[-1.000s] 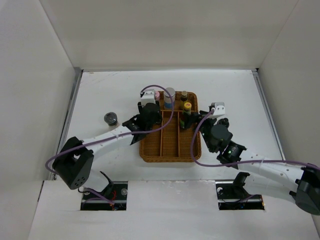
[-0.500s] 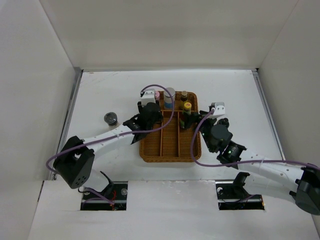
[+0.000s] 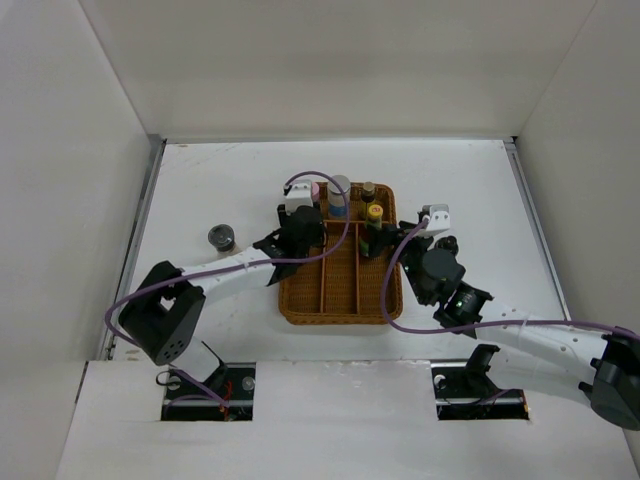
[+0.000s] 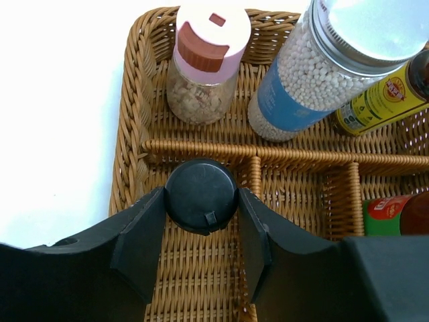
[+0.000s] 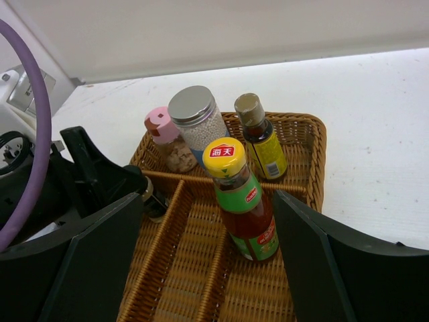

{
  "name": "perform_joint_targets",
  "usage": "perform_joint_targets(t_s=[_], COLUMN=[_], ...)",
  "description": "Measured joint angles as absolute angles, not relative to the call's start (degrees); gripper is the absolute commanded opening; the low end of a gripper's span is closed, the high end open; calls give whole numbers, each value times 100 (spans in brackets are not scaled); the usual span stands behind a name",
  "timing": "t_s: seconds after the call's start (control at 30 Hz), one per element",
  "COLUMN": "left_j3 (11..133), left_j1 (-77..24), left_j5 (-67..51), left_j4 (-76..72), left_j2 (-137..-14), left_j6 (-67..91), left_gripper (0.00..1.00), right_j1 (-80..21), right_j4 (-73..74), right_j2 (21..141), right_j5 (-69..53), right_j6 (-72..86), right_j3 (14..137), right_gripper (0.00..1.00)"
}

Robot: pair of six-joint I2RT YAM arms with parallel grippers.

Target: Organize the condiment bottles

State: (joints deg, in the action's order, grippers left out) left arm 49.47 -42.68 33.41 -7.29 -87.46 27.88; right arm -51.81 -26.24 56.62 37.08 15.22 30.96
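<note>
Left gripper (image 4: pixel 201 200) opens around black-cap jar (image 4: pixel 200 194) in tray (image 4: pixel 134 100), left slot, likely seating it; right gripper (image 5: pixel 209 208) spread wide, short of yellow-cap bottle (image 5: pixel 244 204) without touching.

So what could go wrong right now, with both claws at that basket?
1. The left gripper is opening around the black-capped jar beside a wicker divider; the jar could catch on it and tip.
2. The right gripper, open, hovers short of the tall yellow-capped sauce bottle; a forward move might topple it.
3. Both arms crowd the wicker tray and could bump each other.
</note>
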Motion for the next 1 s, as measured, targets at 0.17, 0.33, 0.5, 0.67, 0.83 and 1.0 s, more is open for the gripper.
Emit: perform_joint_targets(t_s=[0.17,0.33,0.5,0.67,0.83,1.0], left_j3=[4947,4919,4753,4604,4379,4237], left_j1=[-4268,-4276,-4239,-3968,-3264,-2600], left_j5=[3341,3341,3352,3522,3754,3813], left_j4=[-744,-709,-652,-482,408,1505], left_j2=[-8757,-8593,-7688,-6469,-5642,-5315], left_j6=[2786,2781,2770,2762,2871,3052], left_gripper=[71,80,80,76,79,84], right_j1=[-5181,-5181,-5181,-5181,-5181,-5181], right_j4=[-2624,-2624,-2622,-2622,-2624,-2624], right_j2=[5662,5658,5655,5651,5629,5638], right_j5=[3708,3708,3708,3708,3708,3704], right_j6=[1522,1522,1522,1522,1525,1529], right_j3=[3096,3094,3094,3092,3092,3092], right_gripper=[85,85,85,85,85,86])
